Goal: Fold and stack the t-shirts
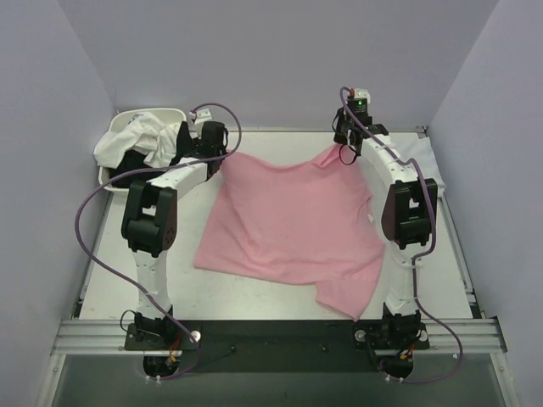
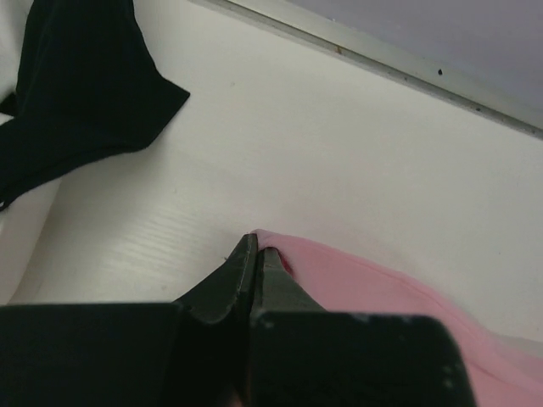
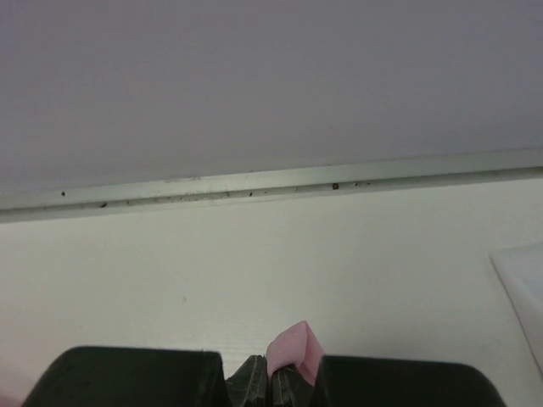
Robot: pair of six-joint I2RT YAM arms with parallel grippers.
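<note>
Nearest, the 2 arms rise from their bases at the near edge of the worktop (image 1: 254,297), with elbows bent high and forearms stretched toward the back wall. The left forearm angles inward to the right and the right one inward to the left. Between them the pink t-shirt (image 1: 293,220) lies spread mostly flat on the worktop, its near right corner rumpled beside the right arm's base. Farther back, the left gripper (image 2: 256,248) is pinched tight on the shirt's far left corner, with no gap showing between its jaws and the tips raised above the worktop. The right gripper (image 3: 273,366) is clamped on the far right corner, a small pink tuft poking up between its fingers. Farthest, in the back left corner, the basin (image 1: 161,113) holds heaped white t-shirts (image 1: 136,140), and a black t-shirt (image 2: 76,93) spills over its rim.
</note>
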